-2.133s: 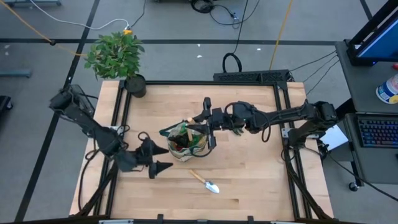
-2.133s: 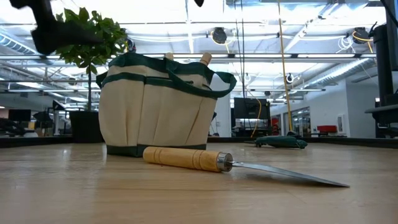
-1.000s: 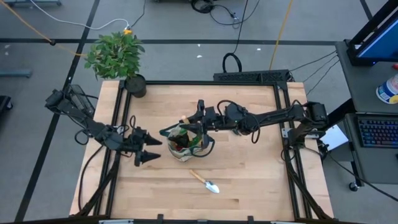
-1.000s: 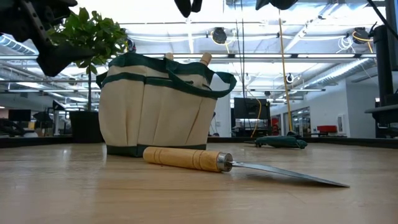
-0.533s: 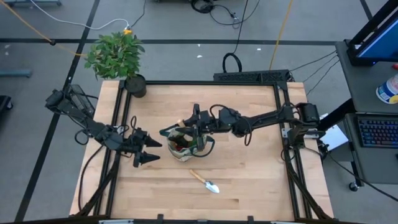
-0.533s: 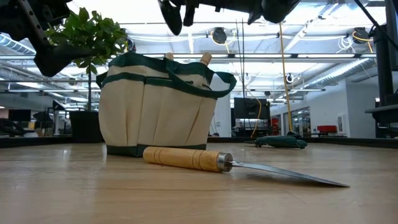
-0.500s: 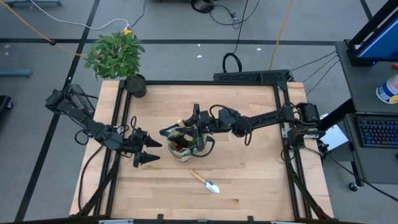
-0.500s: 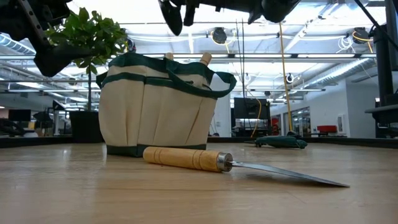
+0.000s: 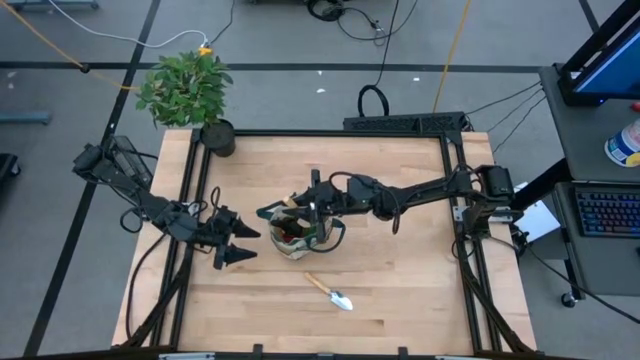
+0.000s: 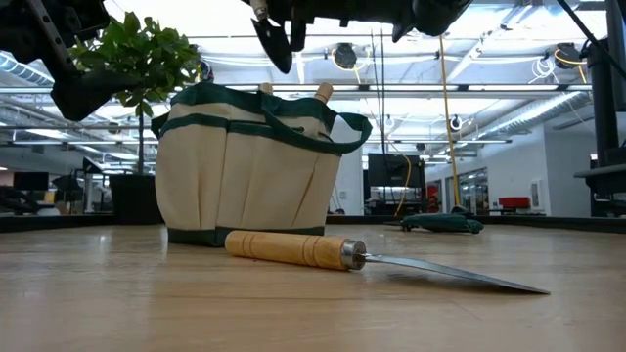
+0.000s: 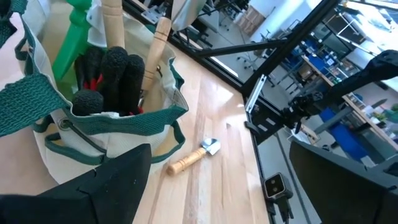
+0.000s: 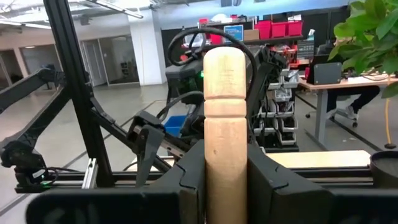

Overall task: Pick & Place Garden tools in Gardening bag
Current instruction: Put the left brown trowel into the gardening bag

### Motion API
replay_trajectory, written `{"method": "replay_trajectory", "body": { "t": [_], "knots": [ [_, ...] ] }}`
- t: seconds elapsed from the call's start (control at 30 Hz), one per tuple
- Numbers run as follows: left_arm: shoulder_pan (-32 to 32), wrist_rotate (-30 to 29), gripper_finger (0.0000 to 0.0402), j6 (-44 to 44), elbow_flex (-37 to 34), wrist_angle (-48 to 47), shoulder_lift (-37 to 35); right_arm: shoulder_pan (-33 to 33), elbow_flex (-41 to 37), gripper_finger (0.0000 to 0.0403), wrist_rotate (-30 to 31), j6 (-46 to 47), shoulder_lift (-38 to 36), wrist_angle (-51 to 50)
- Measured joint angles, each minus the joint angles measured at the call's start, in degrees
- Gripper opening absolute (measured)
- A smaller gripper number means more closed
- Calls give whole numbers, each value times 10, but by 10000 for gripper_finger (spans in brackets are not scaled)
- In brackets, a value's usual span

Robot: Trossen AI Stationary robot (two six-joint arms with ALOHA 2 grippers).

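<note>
Right gripper (image 9: 312,203) clamps a wooden-handled tool (image 12: 226,134) over the gardening bag (image 9: 298,230) (placing step); next it should lower it in and release. Left gripper (image 9: 232,242) waits wide open beside the bag. Trowel (image 9: 328,290) lies on the table (image 9: 400,290).

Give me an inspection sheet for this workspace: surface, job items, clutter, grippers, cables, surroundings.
Surface: wooden table in a black frame.
Job's things: gardening bag near the table's middle, holding gloves, a green spray bottle and wooden handles; one trowel lies flat in front of it.
Clutter: a dark green item on the table behind and to the right of the bag.
Grippers: right gripper shut on a wooden tool handle, above the bag; left gripper open, empty, beside the bag.
Cables: loops on the floor behind the table.
Surroundings: potted plant at a back corner; keyboard on a side desk.
</note>
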Motion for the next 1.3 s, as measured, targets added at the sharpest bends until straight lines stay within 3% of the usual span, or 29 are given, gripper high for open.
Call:
{"method": "replay_trajectory", "body": {
  "t": [0.3, 0.77, 0.87, 1.07, 1.3],
  "knots": [
    [0, 1, 390, -70, 0, 0, 0, 0, 0, 54, -18, 0, 0, 1],
    [13, 159, 390, 100, 0, 77, 0, 0, 0, 54, -45, 6, 0, 3],
    [21, 176, 390, 112, -26, 127, 0, 0, 0, 54, -45, 6, 0, -2],
    [32, 199, 390, 123, -139, 328, 0, 0, 0, 54, -44, -4, 0, -15],
    [40, 226, 390, 132, -135, 316, 1, -6, 0, 54, -26, -21, 0, -31]
  ]
}}
